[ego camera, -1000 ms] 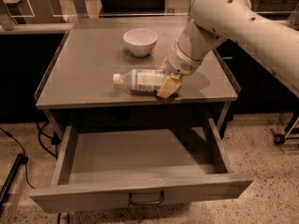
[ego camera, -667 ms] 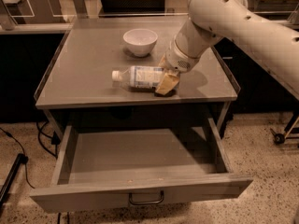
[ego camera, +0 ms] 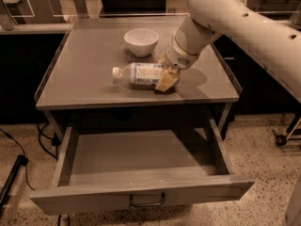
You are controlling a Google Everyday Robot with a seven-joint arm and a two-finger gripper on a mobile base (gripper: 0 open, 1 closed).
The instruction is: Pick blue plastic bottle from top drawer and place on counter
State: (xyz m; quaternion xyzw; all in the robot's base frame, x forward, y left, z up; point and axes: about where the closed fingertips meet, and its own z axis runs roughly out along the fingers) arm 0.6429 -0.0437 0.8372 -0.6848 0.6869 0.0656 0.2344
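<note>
Since the earlier frame, the hand [ego camera: 167, 80] and the blue plastic bottle [ego camera: 138, 74] were shifted together slightly toward 12 o'clock. The bowl [ego camera: 141, 41] and the top drawer [ego camera: 141, 157] were left where they stood.

The bottle was seen lying on its side on the surface [ego camera: 84, 79], at about 6 o'clock of the bowl, with its cap toward 9 o'clock. Its base end, at 3 o'clock, was within the opening hand. The hand was judged to be opening around the bottle, after both had been displaced as one.

The removal from the drawer was done, and the drawer was left pulled open with nothing seen inside. Only the rest of the release and the withdrawal of the arm [ego camera: 244, 22] were judged to be left.

The bottle's base was hidden behind the hand. Full contact between bottle and surface could not be confirmed, and the label print could not be read. The arm was cut off at the frame's 3 o'clock edge.
</note>
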